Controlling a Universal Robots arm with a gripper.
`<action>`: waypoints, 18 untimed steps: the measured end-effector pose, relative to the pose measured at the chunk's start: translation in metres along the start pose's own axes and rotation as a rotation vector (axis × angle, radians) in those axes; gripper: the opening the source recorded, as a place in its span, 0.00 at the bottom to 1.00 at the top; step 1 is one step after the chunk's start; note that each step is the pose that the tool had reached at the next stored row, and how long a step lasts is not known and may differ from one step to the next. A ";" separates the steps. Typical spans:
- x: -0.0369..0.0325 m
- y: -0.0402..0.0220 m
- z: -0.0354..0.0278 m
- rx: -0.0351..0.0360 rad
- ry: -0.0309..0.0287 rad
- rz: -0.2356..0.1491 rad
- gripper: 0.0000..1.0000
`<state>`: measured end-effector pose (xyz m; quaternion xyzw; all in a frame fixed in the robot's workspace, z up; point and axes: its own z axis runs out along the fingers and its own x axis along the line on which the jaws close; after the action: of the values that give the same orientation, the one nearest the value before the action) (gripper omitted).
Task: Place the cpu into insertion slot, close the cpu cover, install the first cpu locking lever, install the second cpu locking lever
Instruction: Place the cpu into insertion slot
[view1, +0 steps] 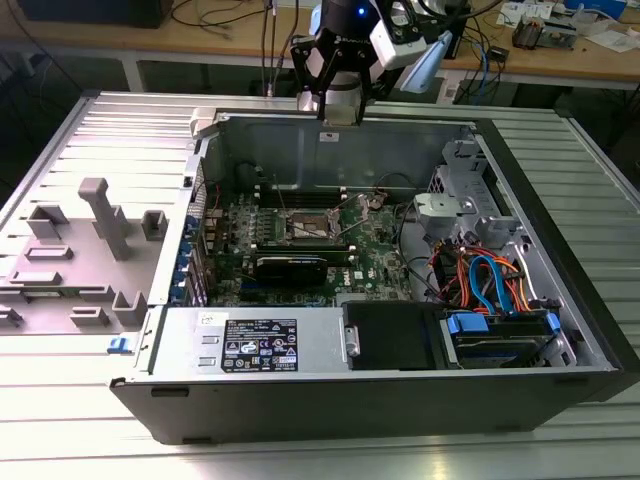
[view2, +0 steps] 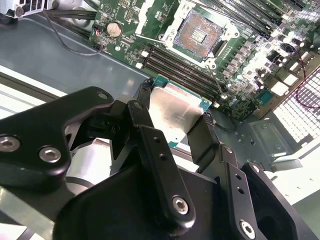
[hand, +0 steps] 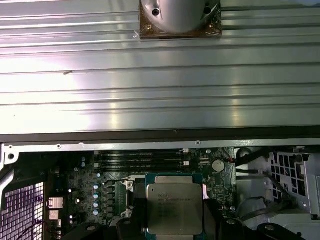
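Step in hand: first, cpu placement; chip not yet seated.
Gripper (view1: 340, 110): high over far wall of case (view1: 420, 135).
Fingers (view2: 206, 132): clamped on cpu (hand: 174, 207) edges.
Slot (view2: 201, 34): uncovered, vacant, well apart from chip.
Next move probably calls for: squaring over slot, level descent.

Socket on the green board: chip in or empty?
Empty: in the second wrist view the dark square insertion slot shows bare contacts; the flat silver-grey cpu is held in the black gripper.
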<state>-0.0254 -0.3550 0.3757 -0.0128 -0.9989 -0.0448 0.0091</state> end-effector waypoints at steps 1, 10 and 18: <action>0.0000 -0.0001 0.0000 0.0000 0.0000 0.000 0.54; -0.0001 -0.0032 -0.0001 0.0011 -0.0001 0.000 0.54; -0.0001 -0.0062 -0.0004 0.0044 -0.0001 0.000 0.54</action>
<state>-0.0254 -0.3613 0.3755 -0.0128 -0.9990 -0.0426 0.0091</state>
